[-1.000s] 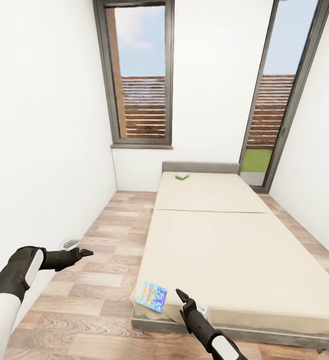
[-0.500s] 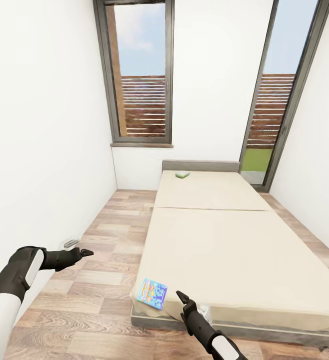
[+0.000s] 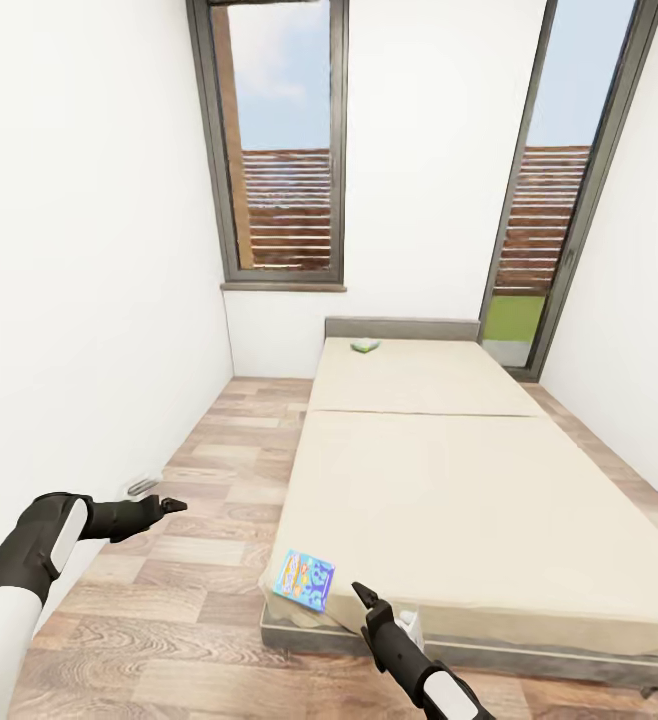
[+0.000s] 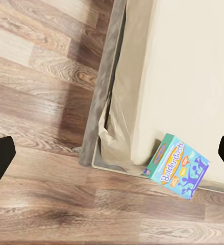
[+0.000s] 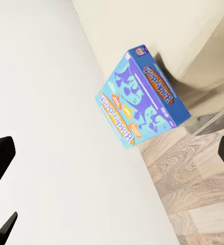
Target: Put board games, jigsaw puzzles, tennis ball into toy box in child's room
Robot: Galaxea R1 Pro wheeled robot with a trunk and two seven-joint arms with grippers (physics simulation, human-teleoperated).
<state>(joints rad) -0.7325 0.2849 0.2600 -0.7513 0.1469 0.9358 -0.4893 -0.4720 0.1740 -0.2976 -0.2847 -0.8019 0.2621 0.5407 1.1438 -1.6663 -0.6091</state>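
A low bed (image 3: 449, 480) with a beige mattress fills the middle of the room. A blue board game (image 3: 304, 580) leans on its near left corner, also seen in the left wrist view (image 4: 178, 166) and the right wrist view (image 5: 140, 97). A white-green board game (image 3: 365, 347) lies at the bed's far end. My right gripper (image 3: 361, 595) hovers open just right of the blue box, apart from it. My left gripper (image 3: 174, 505) is open over the floor, left of the bed. The table, toy box, jigsaw puzzles and tennis ball are out of view.
A strip of wood floor (image 3: 219, 470) runs between the white left wall (image 3: 79, 300) and the bed. A small fitting (image 3: 143, 486) sits low on that wall. A window (image 3: 284, 150) and a glass door (image 3: 549, 200) stand behind the bed.
The whole picture has shifted slightly upward, so the camera has moved; the bed and the blue box sit a little higher in view. Both arms hold their pose.
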